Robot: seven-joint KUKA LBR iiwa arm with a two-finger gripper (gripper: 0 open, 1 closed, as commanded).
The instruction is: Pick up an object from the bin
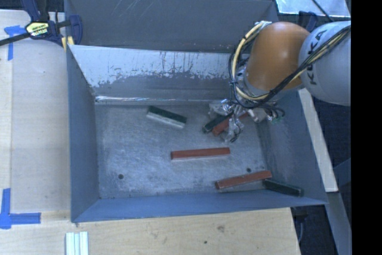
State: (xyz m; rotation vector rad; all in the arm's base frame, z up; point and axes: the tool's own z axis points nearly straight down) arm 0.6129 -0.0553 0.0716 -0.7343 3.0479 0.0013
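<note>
My gripper hangs low at the bin's right back, under the orange wrist cover. Right at its tip lies a small dark green and red piece, touching it or nearly so; whether it is gripped I cannot tell. A flat reddish-brown stick lies on the floor just in front of the gripper. A dark green and white bar lies to the gripper's left, near the back wall.
A second reddish-brown stick lies at the front right, with a black bar beside it against the right wall. The arm comes in over the right rim. The bin's far left is bare floor.
</note>
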